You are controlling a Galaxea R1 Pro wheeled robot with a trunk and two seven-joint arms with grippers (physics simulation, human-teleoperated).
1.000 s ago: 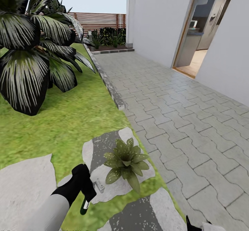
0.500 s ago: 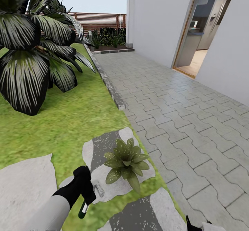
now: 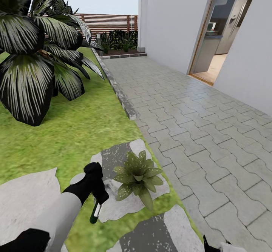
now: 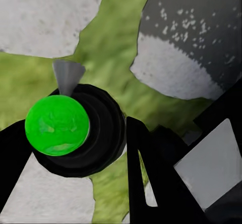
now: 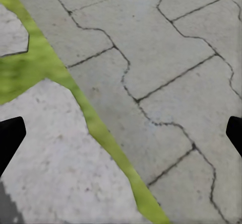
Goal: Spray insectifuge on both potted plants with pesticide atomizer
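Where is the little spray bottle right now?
In the head view the spray bottle hangs from the left gripper at the lower left, over the grass and stepping stone, just left of the small potted plant.

A grey interlocking paved path runs beside a white house wall with an open doorway showing a kitchen inside. Left lies lawn with pale stepping stones, a big dark-leaved shrub, and a brown slat fence under pale sky.
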